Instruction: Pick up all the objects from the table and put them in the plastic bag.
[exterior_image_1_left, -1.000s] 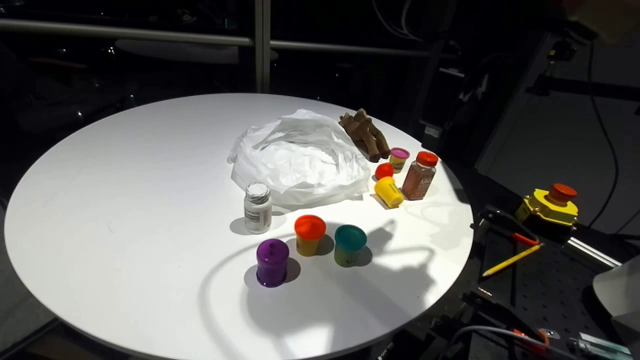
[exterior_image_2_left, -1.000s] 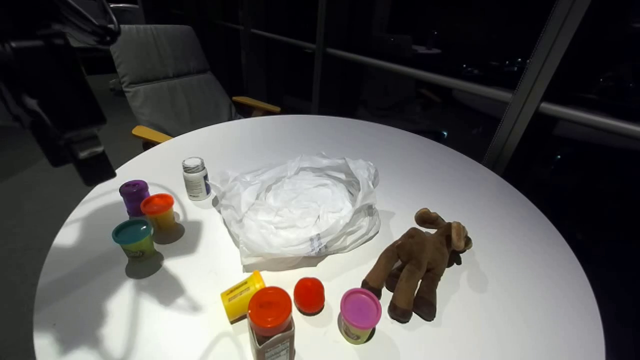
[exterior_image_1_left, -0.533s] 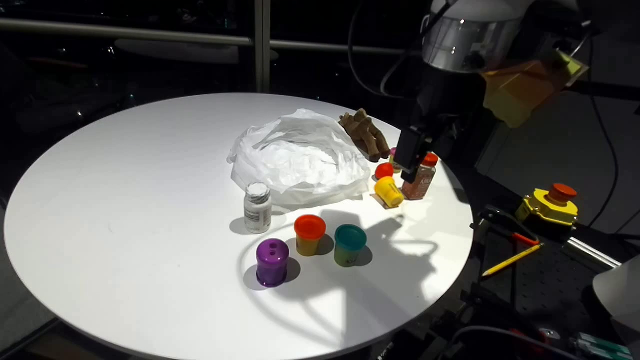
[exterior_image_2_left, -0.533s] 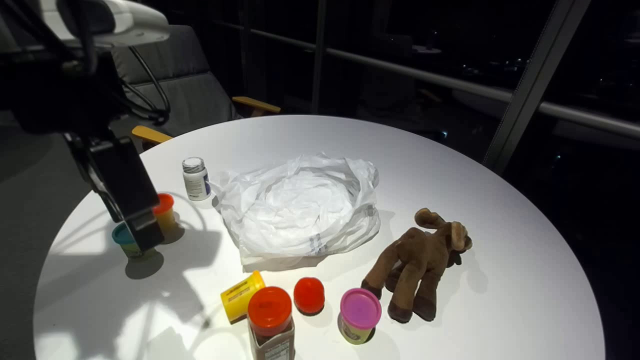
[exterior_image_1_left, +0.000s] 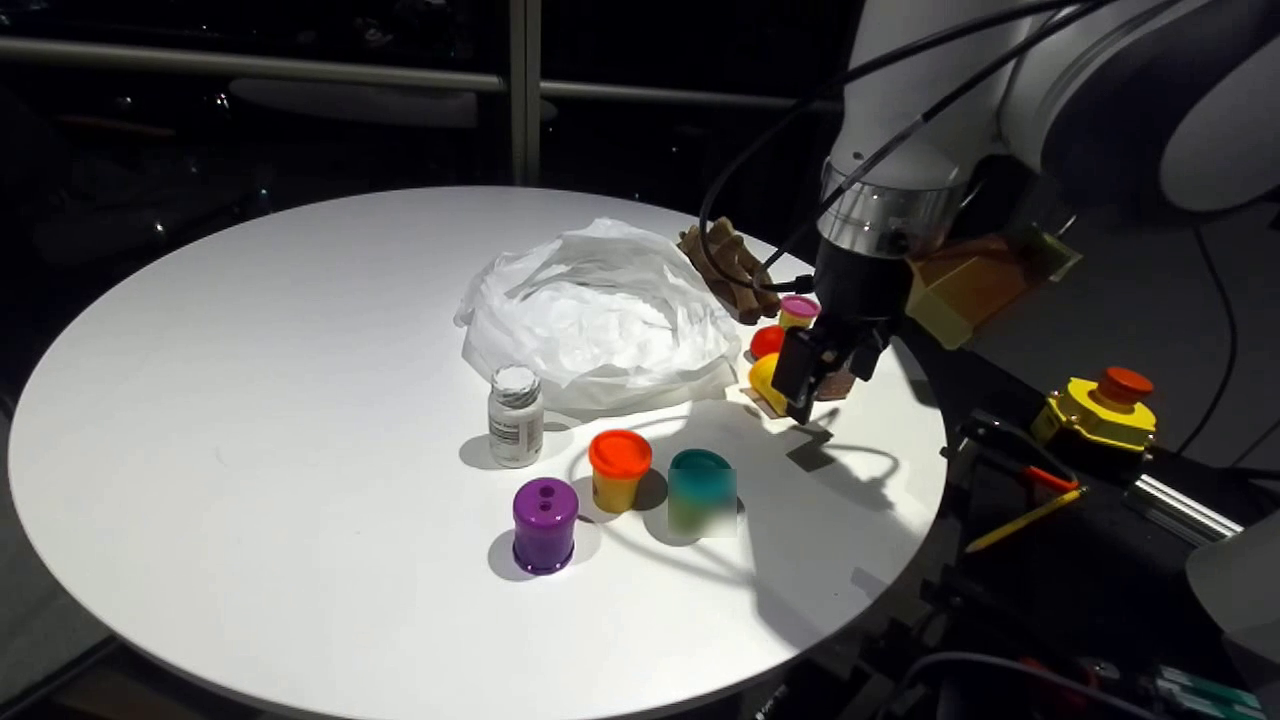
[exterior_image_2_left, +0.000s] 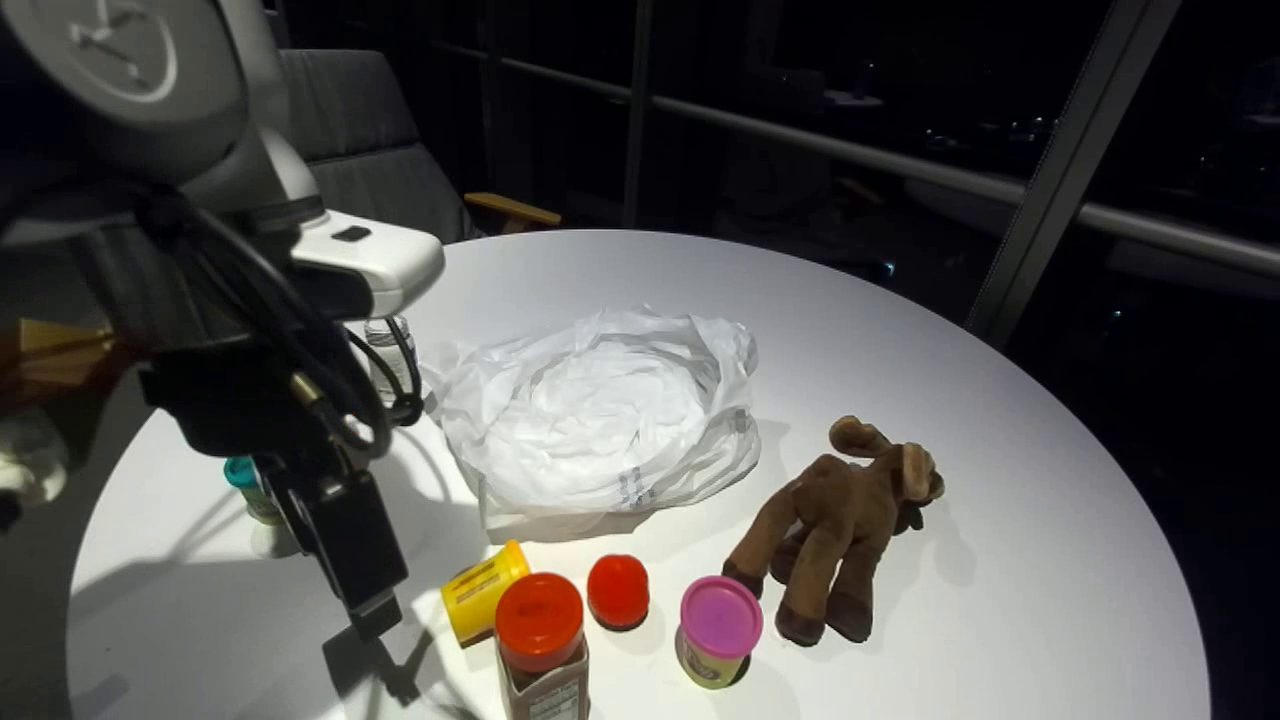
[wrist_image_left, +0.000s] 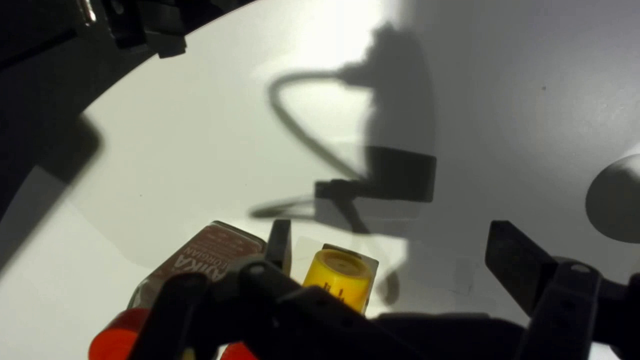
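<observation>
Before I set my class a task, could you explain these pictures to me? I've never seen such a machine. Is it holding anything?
The machine is one jointed robot arm ending in a black two-fingered pincer. Two pictures come from cameras standing outside the robot arm; the third, from a wrist camera, shows the pincer close up.

On the large round white table lies a crumpled translucent plastic bag. Also there: a shiny purple cylindrical container, an orange-lidded yellow plastic tub, a teal-lidded plastic tub, a small white labelled bottle, a yellow plastic tub on its side, a red-capped jar with brown contents, a round red piece, a pink-lidded plastic tub and a brown plush animal.

Nothing is held: the pincer stands open.
</observation>
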